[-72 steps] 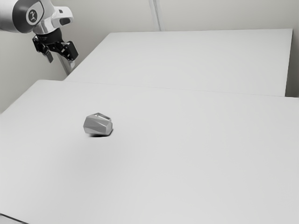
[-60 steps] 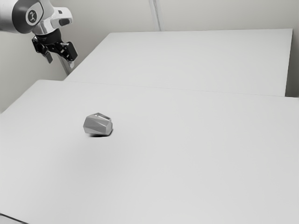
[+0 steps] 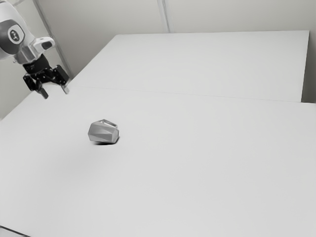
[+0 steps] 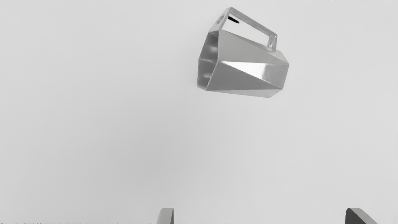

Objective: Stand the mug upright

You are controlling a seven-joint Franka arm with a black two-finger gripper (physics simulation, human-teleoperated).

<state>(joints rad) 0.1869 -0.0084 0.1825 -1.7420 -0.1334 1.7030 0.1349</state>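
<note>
The black gripper [image 3: 55, 93] hangs over by the exterior view's left, its two fingers [image 4: 166, 216] spread wide apart, and it has hold of nothing. Well apart from it, toward the exterior view's right and nearer the camera, the faceted grey mug [image 3: 103, 132] lies on its side on the pale table [image 3: 197, 173]. In the wrist view its open mouth and the angular handle [image 4: 253, 23] can be made out, the mug ahead of the fingertips and touching neither.
</note>
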